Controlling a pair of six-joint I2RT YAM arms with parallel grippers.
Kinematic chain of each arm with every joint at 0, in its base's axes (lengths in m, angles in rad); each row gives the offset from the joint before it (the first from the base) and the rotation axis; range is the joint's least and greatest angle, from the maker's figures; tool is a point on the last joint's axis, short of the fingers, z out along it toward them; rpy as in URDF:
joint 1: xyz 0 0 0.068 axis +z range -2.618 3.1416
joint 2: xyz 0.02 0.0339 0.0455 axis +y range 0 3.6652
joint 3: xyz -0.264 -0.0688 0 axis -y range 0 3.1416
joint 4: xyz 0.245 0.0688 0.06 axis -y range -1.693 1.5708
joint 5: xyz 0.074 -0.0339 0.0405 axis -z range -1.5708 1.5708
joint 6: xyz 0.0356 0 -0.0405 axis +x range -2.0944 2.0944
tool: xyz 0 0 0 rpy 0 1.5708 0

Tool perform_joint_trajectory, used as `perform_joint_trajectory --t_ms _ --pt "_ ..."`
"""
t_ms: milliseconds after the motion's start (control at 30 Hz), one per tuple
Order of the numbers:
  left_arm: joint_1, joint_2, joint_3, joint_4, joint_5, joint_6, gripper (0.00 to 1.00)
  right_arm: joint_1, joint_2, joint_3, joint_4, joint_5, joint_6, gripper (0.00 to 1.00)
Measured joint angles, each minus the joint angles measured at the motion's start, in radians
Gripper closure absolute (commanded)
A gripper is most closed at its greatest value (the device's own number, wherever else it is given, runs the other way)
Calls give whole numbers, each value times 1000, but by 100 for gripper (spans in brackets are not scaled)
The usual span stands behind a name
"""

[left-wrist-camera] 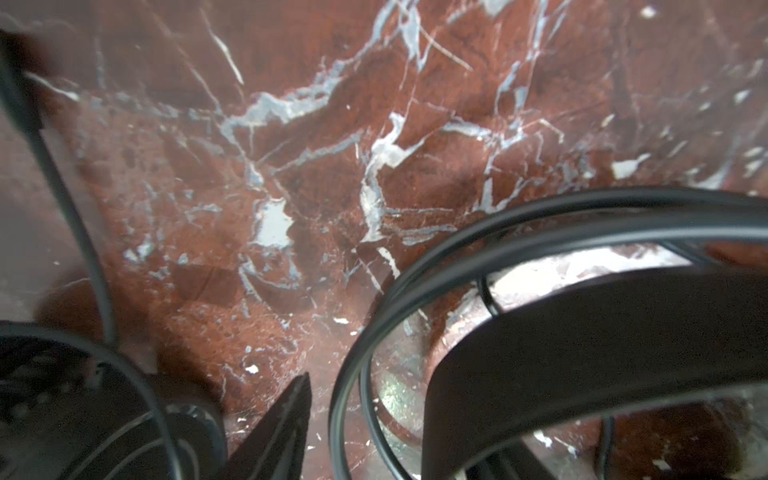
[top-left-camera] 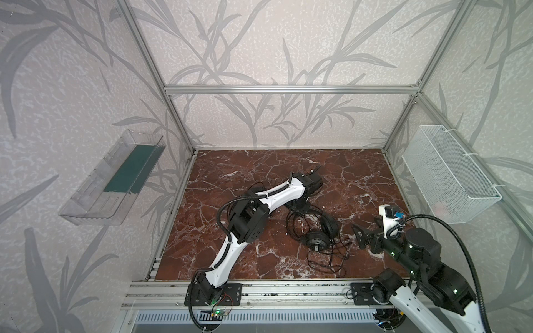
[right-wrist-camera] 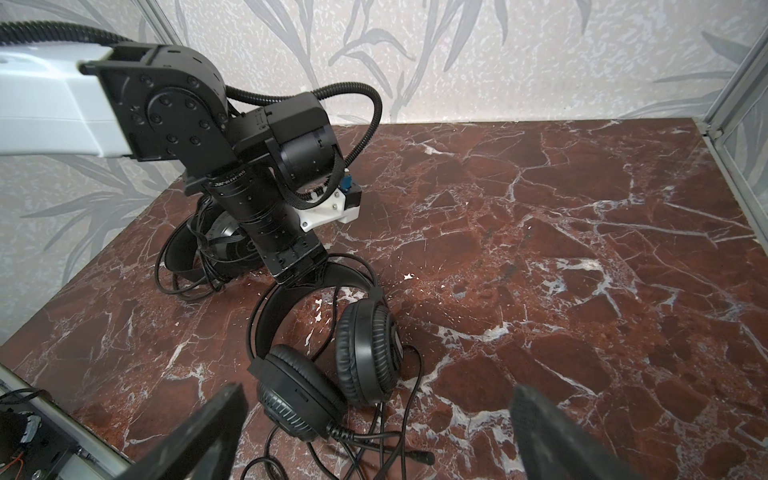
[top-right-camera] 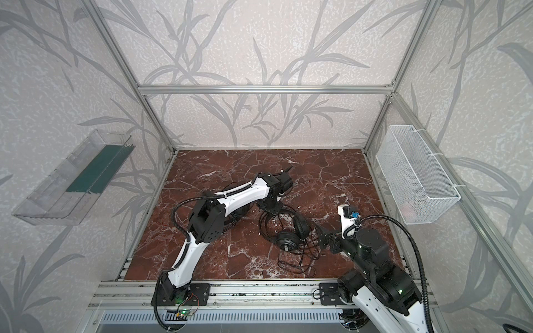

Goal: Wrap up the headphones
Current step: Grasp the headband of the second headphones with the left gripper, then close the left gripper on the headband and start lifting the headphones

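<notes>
One pair of headphones [top-left-camera: 317, 241] lies near the middle of the marble top with its earcups [right-wrist-camera: 365, 353] side by side. Its thin cable [right-wrist-camera: 374, 449] sprawls loose toward the front. My left gripper [top-left-camera: 300, 209] points down over this headset's headband [left-wrist-camera: 582, 353]. Its jaws stand apart astride the band's thin wire arcs [left-wrist-camera: 374, 332], one finger [left-wrist-camera: 286, 424] clear of them and the other hidden under the band. A second pair of headphones [right-wrist-camera: 224, 245] lies behind the left arm, mostly hidden. My right gripper [right-wrist-camera: 378, 415] hovers wide open just right of the earcups, holding nothing.
A clear plastic bin [top-left-camera: 112, 178] hangs on the left wall and a white mesh basket [top-left-camera: 450, 173] on the right wall. An aluminium rail [top-left-camera: 288, 288] runs along the front edge. Bare marble [top-left-camera: 346, 178] stretches behind and to the right of the headsets.
</notes>
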Motion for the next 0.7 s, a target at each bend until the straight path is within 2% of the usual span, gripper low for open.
perform_joint_trajectory --t_ms 200,400,700 --pt "8 -23 -9 10 -23 -1 41 0 0 0 0 0 0 1" --pt "17 34 9 8 -31 -1 42 0 0 0 0 0 0 1" --pt "56 61 26 6 4 -11 52 0 0 0 0 -1 -2 1"
